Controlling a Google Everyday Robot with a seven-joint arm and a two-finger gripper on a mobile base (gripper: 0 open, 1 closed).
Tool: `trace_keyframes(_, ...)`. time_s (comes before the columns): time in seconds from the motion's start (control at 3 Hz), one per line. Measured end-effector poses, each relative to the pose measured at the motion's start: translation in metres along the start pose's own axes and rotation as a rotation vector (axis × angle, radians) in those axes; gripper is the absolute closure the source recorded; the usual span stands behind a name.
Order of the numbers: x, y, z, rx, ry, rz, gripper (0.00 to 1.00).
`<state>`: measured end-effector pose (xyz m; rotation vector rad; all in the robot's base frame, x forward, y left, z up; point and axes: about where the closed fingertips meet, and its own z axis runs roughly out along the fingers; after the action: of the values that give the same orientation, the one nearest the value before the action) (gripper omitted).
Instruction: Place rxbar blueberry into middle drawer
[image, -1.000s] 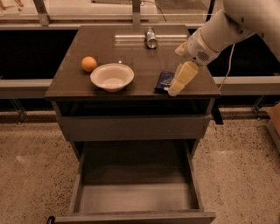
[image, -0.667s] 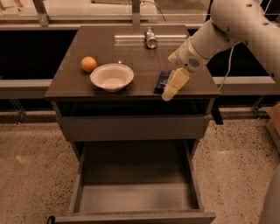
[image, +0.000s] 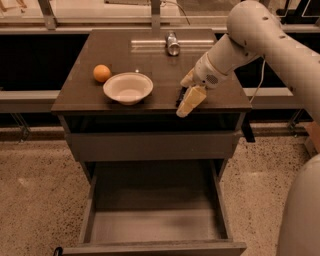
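The rxbar blueberry (image: 179, 95) lies on the dark cabinet top (image: 125, 60) near its front right edge; only a thin dark sliver of it shows beside my gripper. My gripper (image: 186, 91) is open and low over the bar, with one pale finger (image: 191, 101) in front of it and the other behind. The middle drawer (image: 155, 227) is pulled out below and its grey floor is bare.
A white bowl (image: 128, 87) and an orange (image: 102, 73) sit on the left of the top. A silver can (image: 172, 43) lies at the back. The upper drawer (image: 150, 146) is closed. My arm (image: 260, 30) reaches in from the right.
My gripper has moved left and down onto the bar, which it now mostly covers. Nothing else has moved.
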<state>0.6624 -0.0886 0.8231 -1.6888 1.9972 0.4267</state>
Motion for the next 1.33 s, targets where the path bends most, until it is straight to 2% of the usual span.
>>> trace_keyframes(0.33,0.004,-0.001,0.005,-0.007,0.003,0.007,0.23)
trace_keyframes(0.67,0.01,-0.003,0.004,-0.001,-0.004,0.022,0.09)
trace_keyframes(1.0,0.014,-0.004,-0.002,0.011,-0.022,0.036,0.0)
trace_keyframes(1.33,0.017,-0.006,-0.008,0.025,-0.041,0.052,0.0)
